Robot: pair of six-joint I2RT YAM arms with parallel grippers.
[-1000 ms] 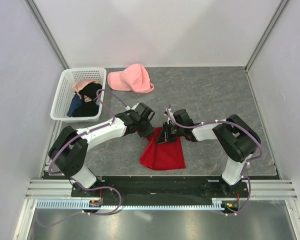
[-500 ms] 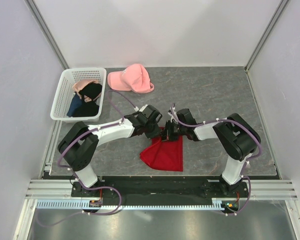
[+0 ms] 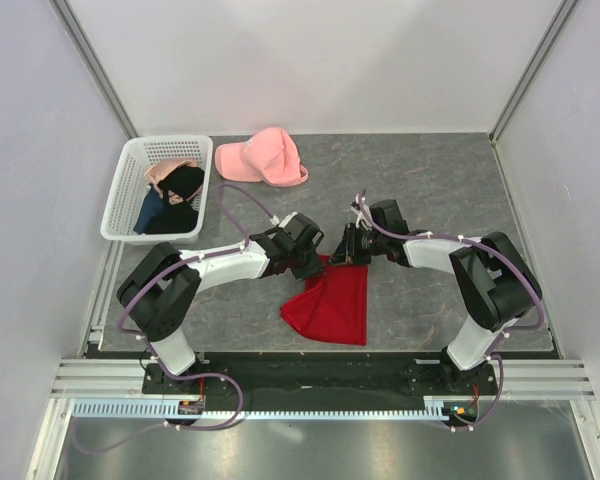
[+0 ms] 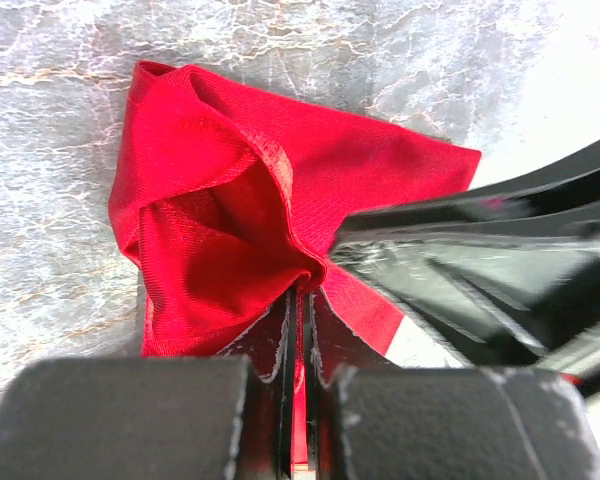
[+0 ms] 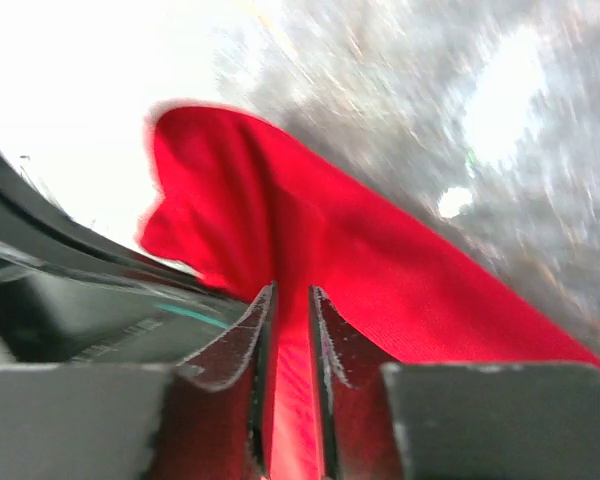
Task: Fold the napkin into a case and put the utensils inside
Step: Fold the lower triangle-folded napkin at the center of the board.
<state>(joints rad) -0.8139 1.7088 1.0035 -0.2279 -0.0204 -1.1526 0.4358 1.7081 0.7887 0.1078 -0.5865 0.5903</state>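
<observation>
From above, the napkin (image 3: 330,305) is seen on the grey marbled table (image 3: 430,180) between the two arms. Its far corner is bunched, and open tabletop lies beyond and to the right. In the left wrist view, the left gripper (image 4: 302,295) is clamped on a gathered ridge of finely ribbed red weave. In the right wrist view, which is blurred, the right gripper (image 5: 290,300) is held slightly apart — soft cloth shows in the slit.
</observation>
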